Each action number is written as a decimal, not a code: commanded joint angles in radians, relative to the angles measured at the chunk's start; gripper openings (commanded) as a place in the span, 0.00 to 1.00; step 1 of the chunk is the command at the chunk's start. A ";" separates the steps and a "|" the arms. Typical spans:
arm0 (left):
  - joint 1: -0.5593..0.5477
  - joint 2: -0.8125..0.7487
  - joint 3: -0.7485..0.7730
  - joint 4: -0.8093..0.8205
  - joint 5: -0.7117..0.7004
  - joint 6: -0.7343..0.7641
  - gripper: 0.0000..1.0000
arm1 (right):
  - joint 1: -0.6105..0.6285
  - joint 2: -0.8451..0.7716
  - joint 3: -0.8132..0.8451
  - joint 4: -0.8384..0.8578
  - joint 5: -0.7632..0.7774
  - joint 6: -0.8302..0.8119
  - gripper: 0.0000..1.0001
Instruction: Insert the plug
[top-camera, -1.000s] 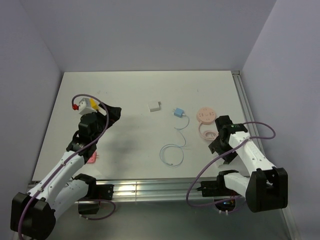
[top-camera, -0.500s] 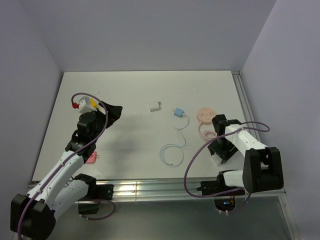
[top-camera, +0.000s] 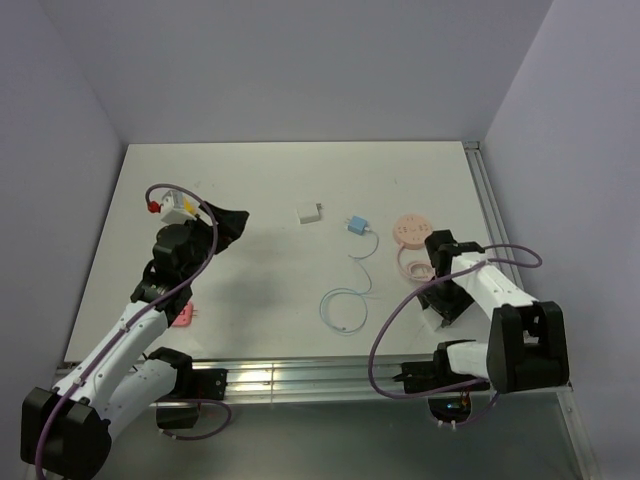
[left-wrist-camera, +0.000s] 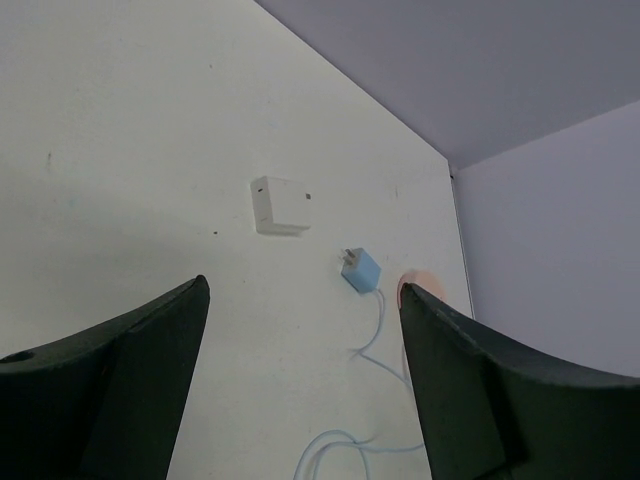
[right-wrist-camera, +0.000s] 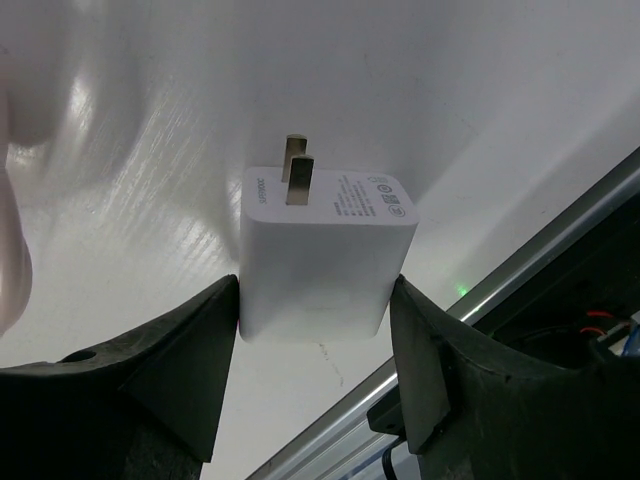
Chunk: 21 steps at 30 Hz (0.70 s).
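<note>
The light-blue plug (top-camera: 354, 225) lies mid-table at the end of a thin white looping cable (top-camera: 345, 305). It also shows in the left wrist view (left-wrist-camera: 361, 270), ahead of my left gripper. My left gripper (top-camera: 228, 222) is open and empty above the table's left part, its jaws wide apart (left-wrist-camera: 302, 288). A small white cube adapter (top-camera: 308, 212) lies left of the plug (left-wrist-camera: 281, 205). My right gripper (top-camera: 437, 303) is at the right near the front edge. It is shut on a second white adapter block (right-wrist-camera: 325, 250), whose two metal prongs point away from the wrist.
A round pink disc (top-camera: 412, 229) and a pink coiled piece (top-camera: 410, 265) lie right of the plug, close to my right arm. A small pink object (top-camera: 182, 316) lies by the left arm. The metal front rail (right-wrist-camera: 520, 270) runs just this side of the right gripper.
The right arm has shifted only a little while the gripper stayed low by the pink coil. The left gripper has risen slightly towards the far side.
</note>
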 joint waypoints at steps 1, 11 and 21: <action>-0.001 -0.007 0.004 0.087 0.084 0.049 0.82 | 0.034 -0.120 -0.035 0.012 0.004 -0.002 0.11; -0.041 0.110 0.035 0.193 0.358 0.056 0.63 | 0.060 -0.372 -0.012 0.085 -0.087 -0.184 0.00; -0.166 0.282 0.113 0.251 0.606 0.057 0.63 | 0.198 -0.448 0.087 0.220 -0.283 -0.328 0.00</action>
